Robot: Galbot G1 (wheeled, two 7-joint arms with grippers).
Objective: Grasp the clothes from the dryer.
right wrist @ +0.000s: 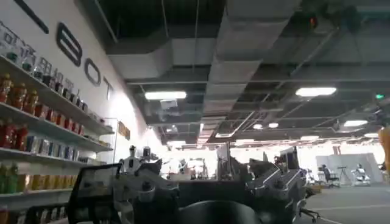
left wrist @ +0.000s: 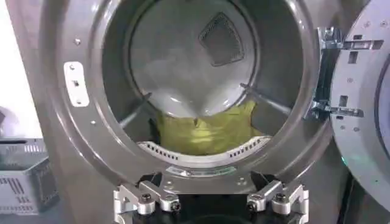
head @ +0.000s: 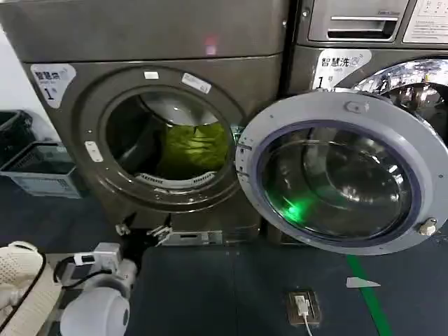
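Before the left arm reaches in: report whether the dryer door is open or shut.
Open. The door is swung out to the right, the drum opening clear, and the clothes lie inside.

Mock laundry bay inside a large demonstration hall: two front-loading machines [head: 147, 133] [head: 378, 42] side by side; stocked drink shelves [right wrist: 42, 122], exposed ceiling ducts [right wrist: 244, 55], distant desks.

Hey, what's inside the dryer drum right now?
A yellow-green bundle of clothes lies at the drum bottom of the dryer, behind the front lip. The lip hides its lower edge, and anything beneath it can't be seen. The left gripper is open outside.
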